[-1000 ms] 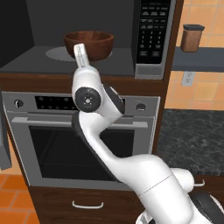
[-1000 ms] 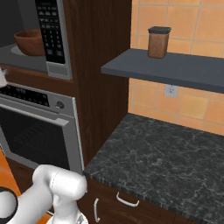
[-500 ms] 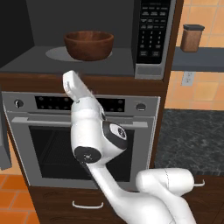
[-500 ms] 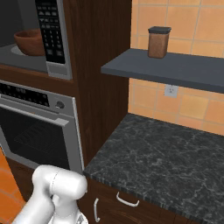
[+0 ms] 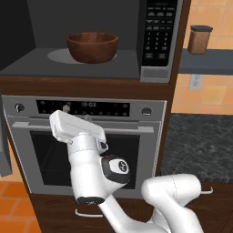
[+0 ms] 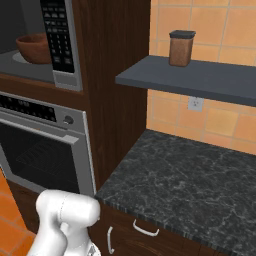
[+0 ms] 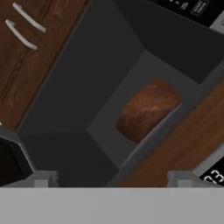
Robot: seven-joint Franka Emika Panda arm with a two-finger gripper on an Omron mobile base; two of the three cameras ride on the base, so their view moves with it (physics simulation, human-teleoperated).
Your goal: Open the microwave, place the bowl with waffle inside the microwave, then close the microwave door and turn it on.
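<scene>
The microwave (image 5: pixel 91 41) stands open, its dark cavity set into the brown cabinet above the silver oven (image 5: pixel 86 145). The bowl (image 5: pixel 92 47) sits inside the cavity on the round grey turntable (image 5: pixel 59 55), upright, toward the middle of the floor. It is reddish-brown with a darker rim. The waffle cannot be made out inside it from these angles. The black keypad (image 5: pixel 157 34) fills the panel at the right of the cavity. The microwave door (image 5: pixel 3 150) hangs open at the far left edge of the left base view, showing as a dark grey-framed slab beside the oven.

The white arm is folded low in front of the oven, its hand level with the oven's control strip, well below the bowl and apart from it. In the hand view the claw (image 7: pixel 111 181) looks up into the cavity at a tilt, and its two grey fingertips (image 7: pixel 41 179) stand wide apart at the bottom with nothing between them, so the claw is open and empty. The bowl (image 7: pixel 148 110) appears there as a brown rounded shape on the grey floor of the cavity.

In the right base view the bowl (image 6: pixel 34 47) shows left of the keypad. To the right, a brown canister (image 6: pixel 180 48) with a dark lid stands on a grey shelf (image 6: pixel 200 80) above a dark speckled worktop (image 6: pixel 190 185)
</scene>
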